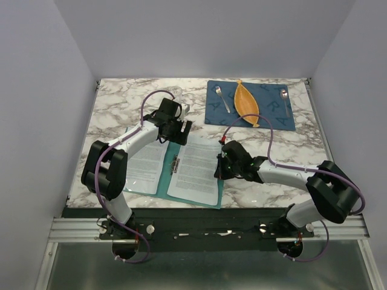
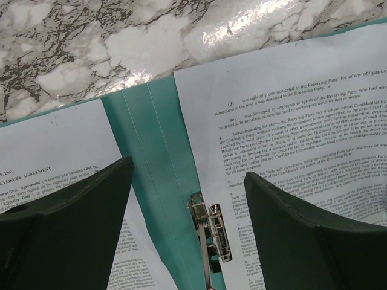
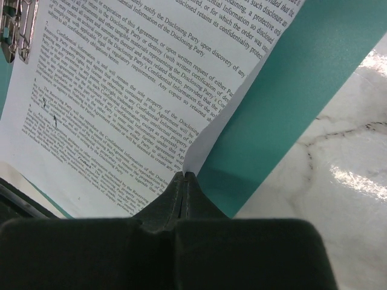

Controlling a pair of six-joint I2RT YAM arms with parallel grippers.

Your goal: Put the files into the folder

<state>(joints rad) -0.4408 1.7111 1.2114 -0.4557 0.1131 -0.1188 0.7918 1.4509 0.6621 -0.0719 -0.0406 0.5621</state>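
The teal folder (image 1: 164,174) lies open on the marble table. One printed sheet of the files (image 1: 196,169) rests on its right half, and another sheet (image 1: 145,160) on its left half. My left gripper (image 2: 188,169) hangs open over the folder's spine (image 2: 145,145), just above the metal clip (image 2: 211,232). The fingers straddle the inner edges of both sheets and hold nothing. My right gripper (image 3: 184,175) is shut on the right edge of the right sheet (image 3: 121,90). That edge curls up off the folder's teal cover (image 3: 296,78).
A dark blue placemat (image 1: 272,115) lies at the back right. It carries an orange leaf-shaped dish (image 1: 246,101) and a fork and a spoon. Bare marble (image 1: 121,109) runs along the back left. The table's front edge is just below the folder.
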